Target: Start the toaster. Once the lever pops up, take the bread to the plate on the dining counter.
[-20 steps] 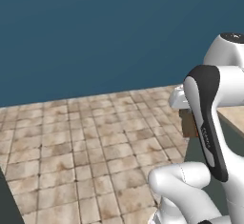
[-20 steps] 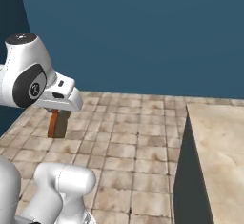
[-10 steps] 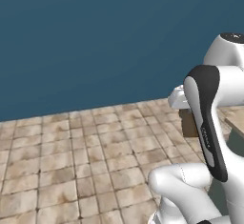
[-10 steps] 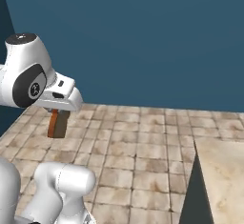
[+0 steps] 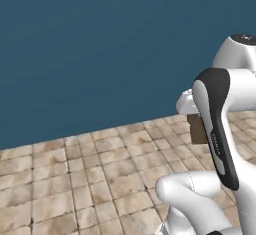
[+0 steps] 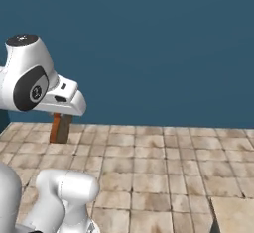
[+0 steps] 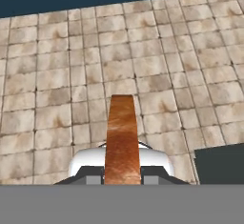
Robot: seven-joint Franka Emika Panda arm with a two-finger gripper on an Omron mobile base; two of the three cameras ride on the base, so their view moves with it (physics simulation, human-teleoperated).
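Bread carried edge-on in the closed gripper, above the tiled floor.

The bread (image 7: 122, 139) was gripped between the two fingers of the gripper (image 7: 122, 174), its orange-brown crust edge turned toward the hand camera and the slice held upright. In the right base view the slice (image 6: 60, 127) was seen hanging below the white hand, and in the left base view it (image 5: 198, 129) was partly hidden behind the arm. A brown tiled floor (image 6: 163, 167) lay below (a dark blue wall (image 5: 100, 49) behind it). A beige counter corner (image 6: 233, 214) was seen at lower right.
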